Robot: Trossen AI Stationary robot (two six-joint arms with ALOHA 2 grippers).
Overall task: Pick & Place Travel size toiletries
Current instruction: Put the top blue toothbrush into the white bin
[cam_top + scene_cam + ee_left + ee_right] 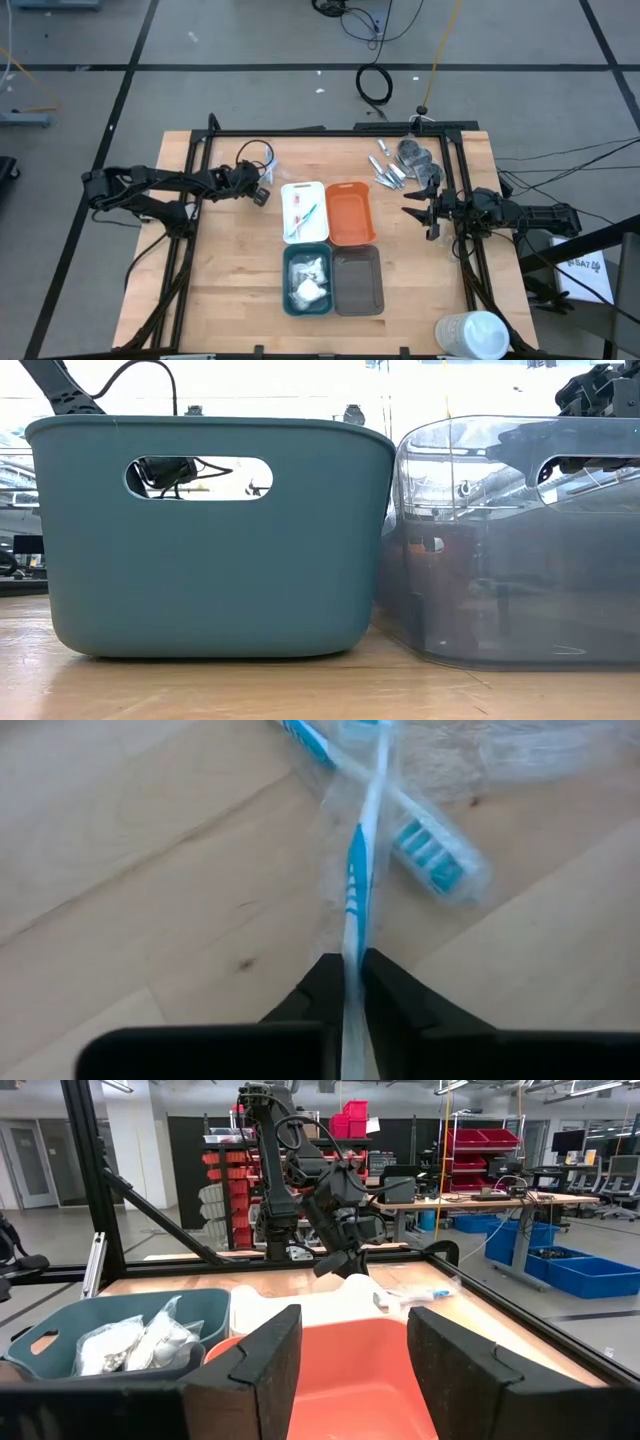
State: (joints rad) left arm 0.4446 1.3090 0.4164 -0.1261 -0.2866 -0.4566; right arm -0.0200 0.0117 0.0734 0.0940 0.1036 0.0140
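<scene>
One blue clear-wrapped stick (358, 870) runs straight out from your left gripper (351, 982), its long axis in line with the jaws, which are pressed together on its near end above the table (120, 840), beside the white tray (318, 190). Your right gripper (350, 1355) waits near the orange tray (362, 1370), jaws spread and empty

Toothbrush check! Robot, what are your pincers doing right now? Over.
Left pincer shut on wrapped blue toothbrush, second wrapped toothbrush crossing beneath it. Right pincer open, empty, facing orange tray. Nothing in the way.
</scene>
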